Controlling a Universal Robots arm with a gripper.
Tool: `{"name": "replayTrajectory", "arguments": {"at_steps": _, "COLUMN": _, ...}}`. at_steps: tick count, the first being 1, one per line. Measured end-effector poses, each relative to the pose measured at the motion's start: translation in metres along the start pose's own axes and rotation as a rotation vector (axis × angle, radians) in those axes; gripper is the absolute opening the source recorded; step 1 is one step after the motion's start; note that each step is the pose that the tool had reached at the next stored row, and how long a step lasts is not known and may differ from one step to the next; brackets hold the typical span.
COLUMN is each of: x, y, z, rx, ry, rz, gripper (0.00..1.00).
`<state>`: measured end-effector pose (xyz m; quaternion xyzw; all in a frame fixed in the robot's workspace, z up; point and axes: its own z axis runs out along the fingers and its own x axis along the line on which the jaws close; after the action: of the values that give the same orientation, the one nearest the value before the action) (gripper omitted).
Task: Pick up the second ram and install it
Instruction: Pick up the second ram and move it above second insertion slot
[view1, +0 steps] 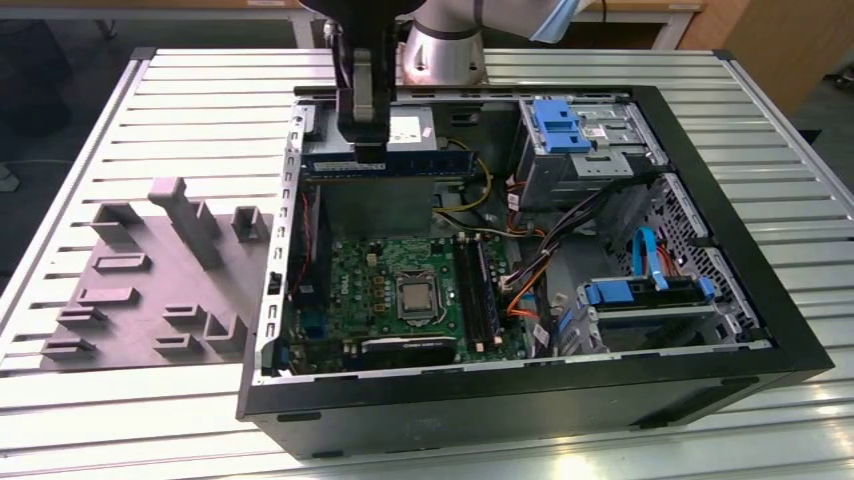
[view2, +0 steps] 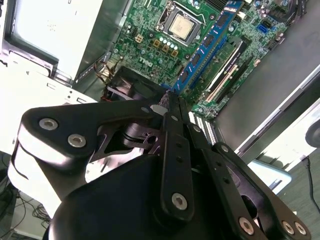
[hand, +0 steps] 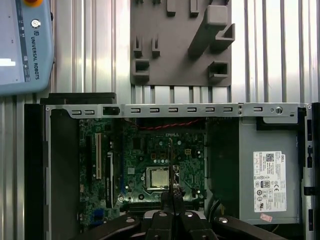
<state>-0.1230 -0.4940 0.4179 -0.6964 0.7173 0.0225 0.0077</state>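
Ram (view1: 400, 163): a long dark stick held level above the open case (view1: 534, 405), close to the power supply (view1: 407, 128). The gripper (view1: 364, 150) pinches it nearer one end, fingers closed tight on its thin body. In the second wrist view the ram (view2: 207, 47) runs out from the fingertips, blue-faced. It lies crosswise to the slots (view1: 474, 290) beside the processor (view1: 418, 297), and well apart from them. Risks, judged from where I stand: the off-centre hold could let the ram tilt or slip under a pressing force. Brought down unturned, or with its notch reversed, it would jam on the slot. The cables (view1: 527, 275) just beside the slots could snag it. Whether another stick already fills one slot I cannot tell from here. The case rests on a slatted metal table (view1: 200, 90). A grey tray (view1: 147, 285) of upright blocks lies on the exterior view's left, and wooden furniture (view1: 787, 45) stands beyond the table.
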Motion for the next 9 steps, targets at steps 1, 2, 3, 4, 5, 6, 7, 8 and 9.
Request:
{"name": "replayTrajectory", "arguments": {"at_steps": 1, "x": 0.0000, "y": -0.0005, "z": -0.0001, "rx": 0.0000, "ry": 0.0001, "rz": 0.000, "gripper": 0.11}}
{"name": "replayTrajectory", "arguments": {"at_steps": 2, "x": -0.0001, "y": -0.0010, "z": 0.0000, "rx": 0.0000, "ry": 0.0000, "rz": 0.000, "gripper": 0.11}}
{"name": "replayTrajectory", "arguments": {"at_steps": 3, "x": -0.0001, "y": -0.0015, "z": -0.0001, "rx": 0.0000, "ry": 0.0000, "rz": 0.000, "gripper": 0.11}}
{"name": "replayTrajectory", "arguments": {"at_steps": 4, "x": -0.0001, "y": -0.0020, "z": 0.0000, "rx": 0.0000, "ry": 0.0000, "rz": 0.000, "gripper": 0.11}}
{"name": "replayTrajectory", "arguments": {"at_steps": 5, "x": -0.0001, "y": -0.0025, "z": 0.0000, "rx": 0.0000, "ry": 0.0000, "rz": 0.000, "gripper": 0.11}}
{"name": "replayTrajectory", "arguments": {"at_steps": 6, "x": -0.0001, "y": -0.0030, "z": -0.0001, "rx": 0.0000, "ry": 0.0000, "rz": 0.000, "gripper": 0.11}}
{"name": "replayTrajectory", "arguments": {"at_steps": 7, "x": -0.0002, "y": -0.0035, "z": -0.0001, "rx": 0.0000, "ry": 0.0001, "rz": 0.000, "gripper": 0.11}}
{"name": "replayTrajectory", "arguments": {"at_steps": 8, "x": -0.0002, "y": -0.0040, "z": -0.0001, "rx": 0.0000, "ry": 0.0000, "rz": 0.000, "gripper": 0.11}}
{"name": "replayTrajectory", "arguments": {"at_steps": 9, "x": -0.0002, "y": -0.0045, "z": -0.0001, "rx": 0.0000, "ry": 0.0000, "rz": 0.000, "gripper": 0.11}}
